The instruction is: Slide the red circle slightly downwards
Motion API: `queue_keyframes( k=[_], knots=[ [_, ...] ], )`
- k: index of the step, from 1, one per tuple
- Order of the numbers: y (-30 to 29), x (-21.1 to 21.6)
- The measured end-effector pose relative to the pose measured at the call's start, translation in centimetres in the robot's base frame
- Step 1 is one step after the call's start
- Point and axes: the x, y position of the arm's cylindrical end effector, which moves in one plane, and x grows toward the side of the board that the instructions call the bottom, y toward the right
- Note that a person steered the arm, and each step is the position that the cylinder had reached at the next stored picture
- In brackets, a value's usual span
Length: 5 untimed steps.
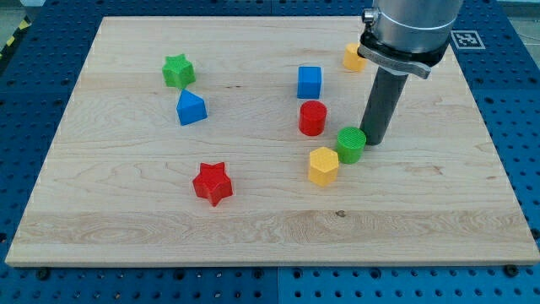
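1. I see my tip (375, 141) planted on the wooden tabletop (126, 211), right of centre; the rod is a plain dark shaft with no tool on it, so nothing spreads or clamps.
2. My tip sits touching or just beside the green circle (352, 144), at its 3 o'clock.
3. The red circle (312, 118) stands upright near the middle, at about 10 o'clock from my tip and apart from it.
4. The blue cube (310, 82) is just at 12 o'clock of the red circle.
5. The yellow hexagon (323, 165) lies at 7 o'clock of the green circle, nearly touching.
6. Another yellow block (353, 57) peeks from behind the arm at the view's top.
7. Out at 9 o'clock: a green star (178, 71), a blue block (191, 108), and lower, a red star (212, 183).
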Motion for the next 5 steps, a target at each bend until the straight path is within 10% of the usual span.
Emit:
queue_keyframes(
  k=[5],
  knots=[
    [-0.7,1.0]
  ],
)
